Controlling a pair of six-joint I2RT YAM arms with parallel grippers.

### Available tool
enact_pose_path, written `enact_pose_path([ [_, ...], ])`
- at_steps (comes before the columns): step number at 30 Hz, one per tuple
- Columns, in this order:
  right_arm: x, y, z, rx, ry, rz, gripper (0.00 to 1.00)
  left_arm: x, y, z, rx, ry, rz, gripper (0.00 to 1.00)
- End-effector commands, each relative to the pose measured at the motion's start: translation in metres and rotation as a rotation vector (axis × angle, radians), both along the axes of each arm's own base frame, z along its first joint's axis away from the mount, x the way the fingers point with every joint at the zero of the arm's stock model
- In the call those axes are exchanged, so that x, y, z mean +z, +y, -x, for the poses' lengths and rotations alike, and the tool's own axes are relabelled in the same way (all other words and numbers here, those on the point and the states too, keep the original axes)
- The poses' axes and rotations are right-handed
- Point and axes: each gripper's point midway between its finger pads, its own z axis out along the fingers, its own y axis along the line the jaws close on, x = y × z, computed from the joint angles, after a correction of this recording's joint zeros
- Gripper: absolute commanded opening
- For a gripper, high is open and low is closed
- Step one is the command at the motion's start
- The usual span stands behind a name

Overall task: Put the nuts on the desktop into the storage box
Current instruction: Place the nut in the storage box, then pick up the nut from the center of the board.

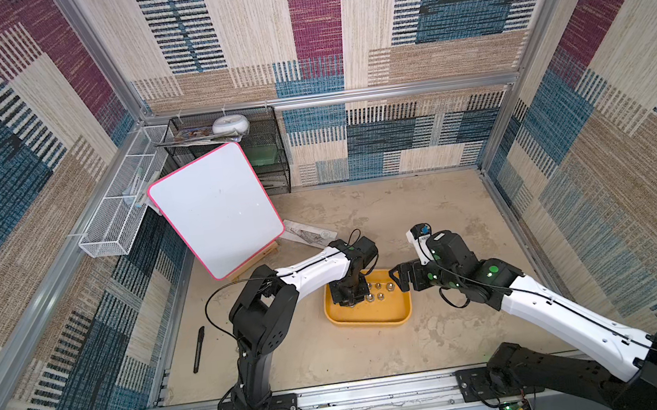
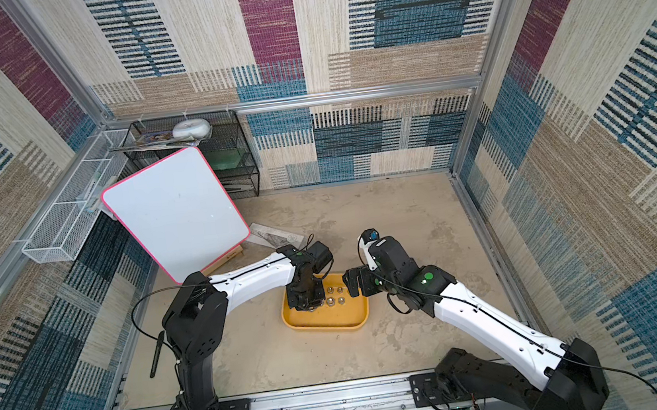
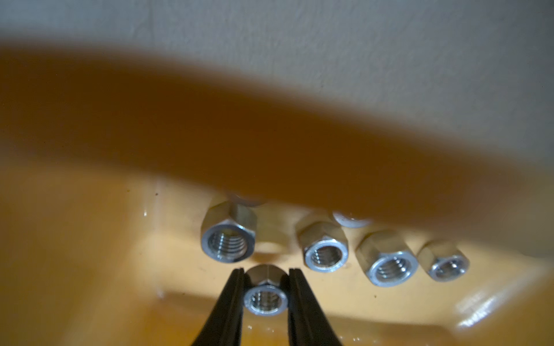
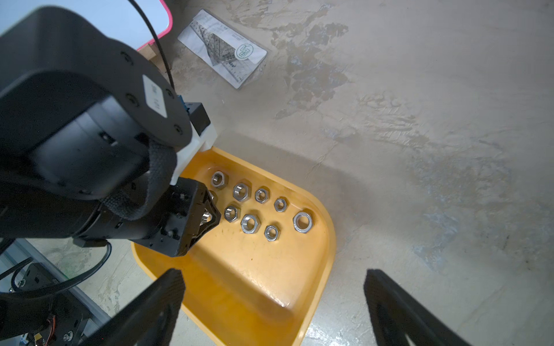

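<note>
Now the left tool [image 3: 266,271] is narrow around one nut [image 3: 265,299] in the storage box [image 1: 371,313], whether gripping I cannot tell; other nuts [image 4: 250,223] lie at its 12 to 3 o'clock; right tool [image 4: 273,274] wide at 2 o'clock.

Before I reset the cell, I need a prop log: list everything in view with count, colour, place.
desktop: one, sandy beige, stained
storage box: one, mustard yellow, mid-desktop
nuts: at least nine, silver, in the storage box
whiteboard: one, white with pink rim, propped back left
pen: one, black, desktop's left side
ruler sleeve: one, clear, behind the box
mesh shelf: one, black, back left corner
round object: one, white, atop the shelf
wire basket: one, white, left wall
left gripper: one, black, jaws closed on a nut in the box
right gripper: one, black, jaws open, by the box's right rim
</note>
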Motion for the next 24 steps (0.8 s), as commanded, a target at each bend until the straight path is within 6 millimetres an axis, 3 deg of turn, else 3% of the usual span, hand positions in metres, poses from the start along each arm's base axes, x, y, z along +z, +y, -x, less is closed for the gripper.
enact_pose_path([
  [1, -0.001, 0.002, 0.001, 0.007, 0.007, -0.008, 0.99, 0.0, 0.0, 0.005, -0.011, 0.027, 0.001, 0.37],
  [4, -0.002, 0.003, 0.002, 0.013, 0.011, -0.011, 0.99, 0.004, 0.0, 0.005, -0.01, 0.018, 0.01, 0.46],
  [9, -0.002, 0.005, 0.003, 0.028, 0.011, -0.016, 0.99, 0.02, 0.0, 0.007, 0.0, 0.001, 0.035, 0.46],
  [15, 0.003, 0.017, 0.006, 0.09, 0.008, -0.06, 0.99, 0.054, 0.008, -0.009, 0.008, -0.073, 0.042, 0.46],
  [20, 0.007, 0.04, 0.014, 0.223, 0.013, -0.122, 1.0, 0.079, 0.03, -0.031, 0.042, -0.139, 0.053, 0.46],
  [24, 0.008, 0.051, 0.017, 0.279, 0.036, -0.147, 0.99, 0.088, 0.062, -0.049, 0.069, -0.169, 0.028, 0.47],
])
